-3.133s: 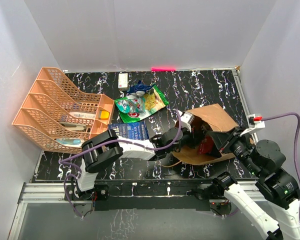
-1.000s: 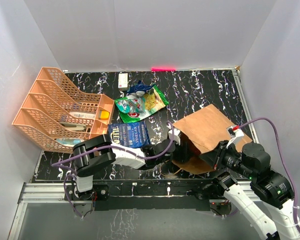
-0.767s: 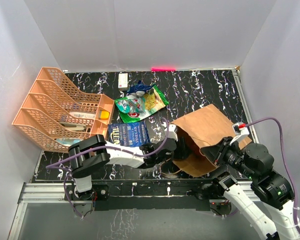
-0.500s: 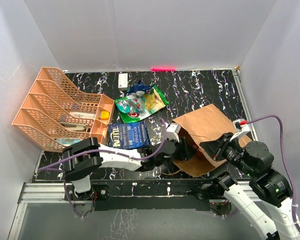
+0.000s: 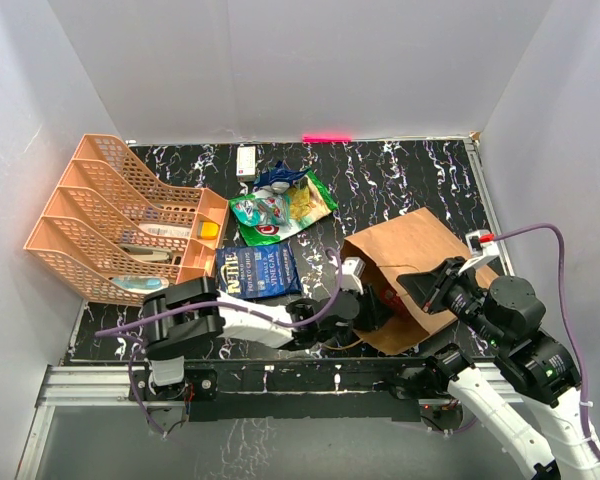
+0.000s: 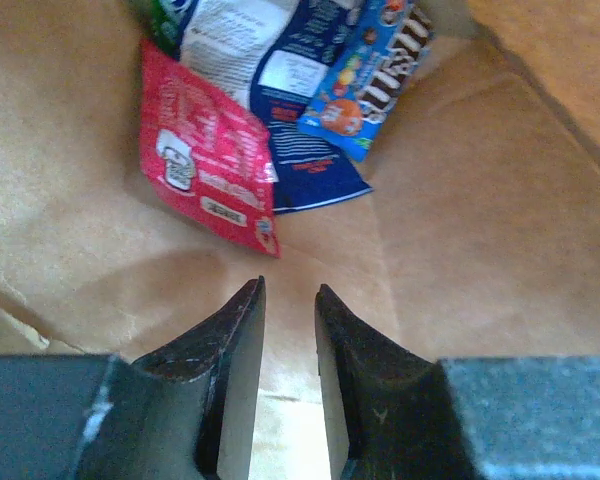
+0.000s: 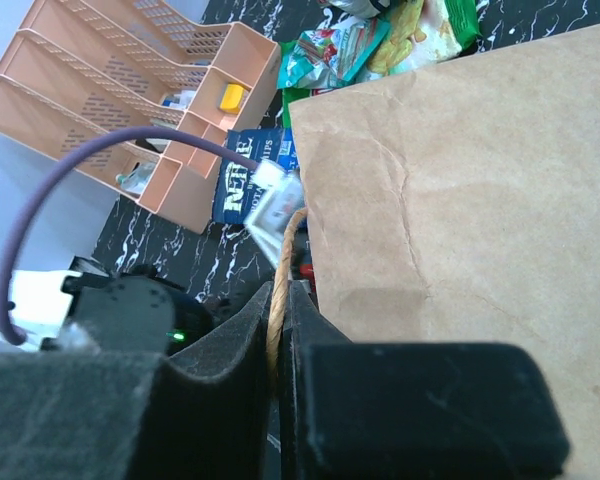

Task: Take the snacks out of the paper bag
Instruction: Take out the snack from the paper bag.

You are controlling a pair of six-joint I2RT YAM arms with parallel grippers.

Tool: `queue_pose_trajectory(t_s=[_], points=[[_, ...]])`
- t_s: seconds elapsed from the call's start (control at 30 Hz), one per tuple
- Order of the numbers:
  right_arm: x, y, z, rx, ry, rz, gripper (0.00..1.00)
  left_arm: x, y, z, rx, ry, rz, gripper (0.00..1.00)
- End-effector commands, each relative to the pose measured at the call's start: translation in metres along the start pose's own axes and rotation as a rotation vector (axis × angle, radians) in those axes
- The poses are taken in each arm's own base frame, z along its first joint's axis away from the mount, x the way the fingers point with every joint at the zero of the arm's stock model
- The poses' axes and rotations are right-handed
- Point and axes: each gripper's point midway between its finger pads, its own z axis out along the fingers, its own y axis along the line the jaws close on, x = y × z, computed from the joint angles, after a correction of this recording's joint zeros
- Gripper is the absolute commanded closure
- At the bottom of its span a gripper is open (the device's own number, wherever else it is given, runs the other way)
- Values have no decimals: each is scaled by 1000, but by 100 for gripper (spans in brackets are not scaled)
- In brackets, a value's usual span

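Left wrist view puts me inside the paper bag (image 6: 480, 230), which lies on its side on the worktop (image 5: 400, 170) with its mouth toward my left arm. My left claw (image 6: 288, 290) has its fingers only a narrow gap apart with nothing between them. It hovers over bare brown paper, just short of the nearest corner of a red packet (image 6: 205, 150). Behind that packet a navy packet (image 6: 305, 150) and a bright blue sweet packet (image 6: 375, 70) overlap, deeper in the bag. My right claw (image 7: 280, 300) is clamped tight on the bag's twisted handle (image 7: 286, 240), lifting the upper side so the mouth gapes.

Some snacks are already out. A green bag (image 5: 280, 210) and a dark blue pouch (image 5: 258, 268) lie on the worktop to the left of the paper bag.

I judge the remaining packets to be light, thin and glossy. They should slide easily on the paper and slip from a shallow pinch, and they may crumple or crush if squeezed across the belly. I would take the red one first, by its near corner or flat sealed edge, where the film is doubled and stiff. The gap between the fingers looks too narrow to get over that edge, so I would widen it first. The bag wall beneath is soft, so I must catch film alone and not a fold of brown paper.
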Motion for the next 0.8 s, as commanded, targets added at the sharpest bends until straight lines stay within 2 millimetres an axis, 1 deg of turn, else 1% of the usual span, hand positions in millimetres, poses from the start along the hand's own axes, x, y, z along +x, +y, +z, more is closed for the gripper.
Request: queue_pose_trajectory(t_s=[0.0,0.1,0.13,0.23,0.27,0.3,0.47,0.57,0.67,0.77], points=[[-24,16,-1,-51,-81,-7,92,8,18,18,-140,1,-87,75],[-24,15,0,-46,-77,-13,92,13,26,25,-169,-6,-109,73],[-23,14,0,-44,-75,-13,92,13,29,27,-184,-13,-112,69],[-24,15,2,-50,-76,-14,92,13,38,30,-236,-30,-150,53],[-24,16,2,-52,-75,-16,92,14,40,31,-251,-33,-164,49],[-24,16,2,-55,-76,-15,92,15,45,33,-269,-35,-182,49],[-25,19,2,-64,-75,-20,92,15,51,46,-293,-48,-217,50],[-26,20,1,-66,-74,-21,92,8,51,56,-279,-73,-247,54],[-28,22,-1,-72,-79,-22,92,3,52,65,-287,-90,-280,54],[-30,24,-4,-79,-85,-22,92,-1,57,73,-293,-98,-339,55]])
